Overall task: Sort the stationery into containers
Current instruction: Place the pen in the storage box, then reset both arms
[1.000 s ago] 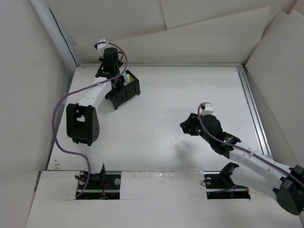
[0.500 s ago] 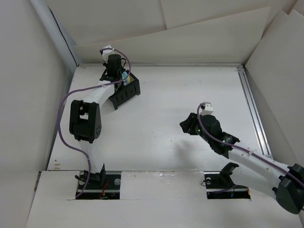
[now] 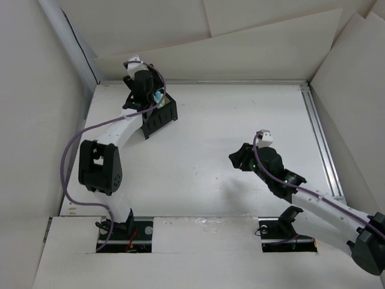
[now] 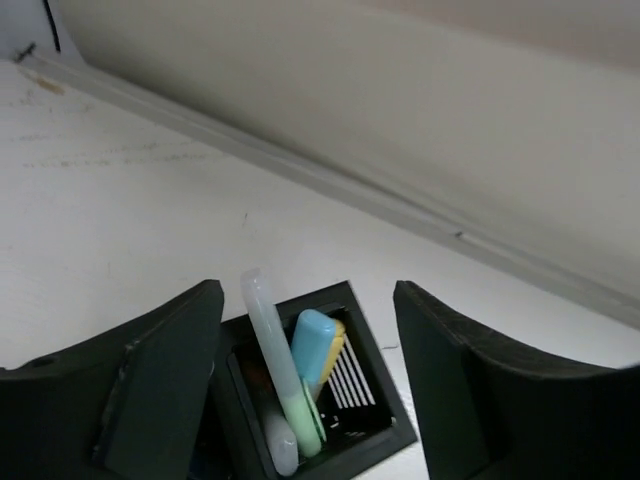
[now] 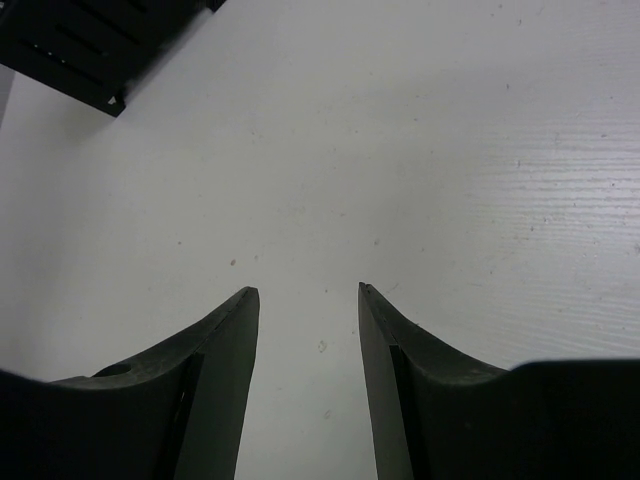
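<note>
The black mesh organizer stands at the back left of the table. My left gripper hovers right above it, open, with nothing between its fingers. In the left wrist view the gripper straddles one compartment of the organizer. A green highlighter with a pale cap leans in that compartment beside a light blue highlighter and a yellow one. My right gripper is open and empty low over bare table right of centre. No pens or bottle show.
White walls close in the table on the left, back and right. A metal rail runs along the right edge. From the right wrist, the gripper faces the organizer's corner at the top left.
My left gripper has opened and let go of the green highlighter, which now leans in the organizer. The left arm's elbow swung slightly left. The right arm barely moved.
</note>
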